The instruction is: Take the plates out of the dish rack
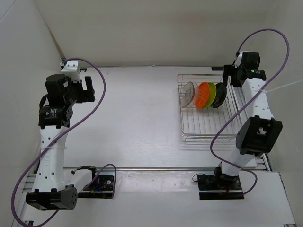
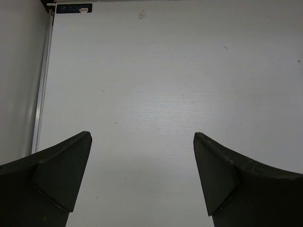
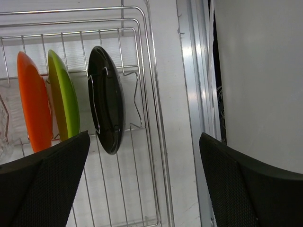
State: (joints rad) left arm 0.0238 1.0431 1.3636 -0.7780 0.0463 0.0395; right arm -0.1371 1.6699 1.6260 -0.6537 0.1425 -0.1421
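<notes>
on edge in a silver wire dish rack (image 1: 181, 124) at the white counter's (image 1: 142, 118) right, a clear glass plate (image 1: 188, 93), orange plate (image 1: 203, 94), yellow-green plate (image 1: 212, 93) and black plate (image 1: 218, 96) line up left to right, faces sideways. the right fingers (image 3: 52, 184) are spread wide near the black plate, the left fingers (image 2: 61, 175) wide too. a dark label (image 2: 74, 8) starts "xd", the rest illegible.

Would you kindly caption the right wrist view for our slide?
Open right pincer by dish rack: black plate, yellow-green plate, orange plate upright.
</notes>
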